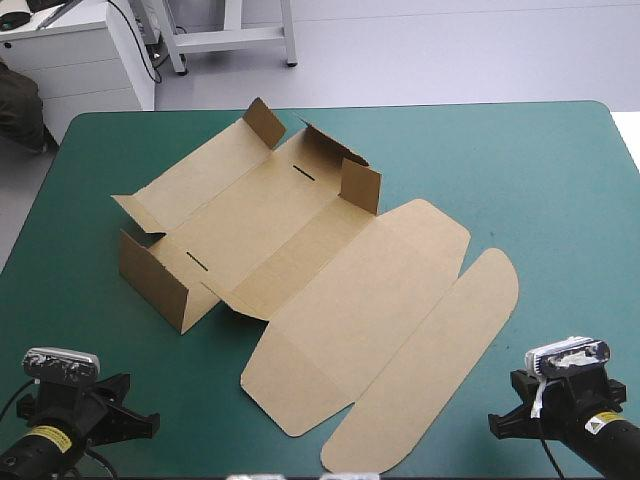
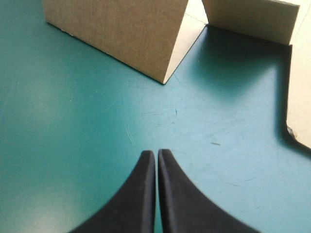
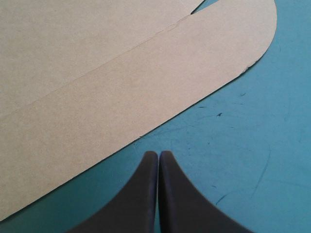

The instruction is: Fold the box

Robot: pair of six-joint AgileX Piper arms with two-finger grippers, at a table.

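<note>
The brown box (image 1: 300, 230) lies across the middle of the table, partly formed. Walls stand raised at its left end (image 1: 150, 275) and small flaps stand up at the far end (image 1: 360, 185). Its lid and long rounded tuck flap (image 1: 430, 360) lie flat toward the front right. My left gripper (image 1: 150, 425) sits near the front left corner. It is shut (image 2: 156, 153) over bare cover, a short way from the raised wall's corner (image 2: 121, 34). My right gripper (image 1: 495, 425) is at the front right, shut (image 3: 158, 153), just off the rounded flap's edge (image 3: 121, 97).
The teal-green cover (image 1: 540, 170) shows widest on the box's right side and along the front edge between the arms. A white cabinet (image 1: 80, 50) stands beyond the table's far left corner.
</note>
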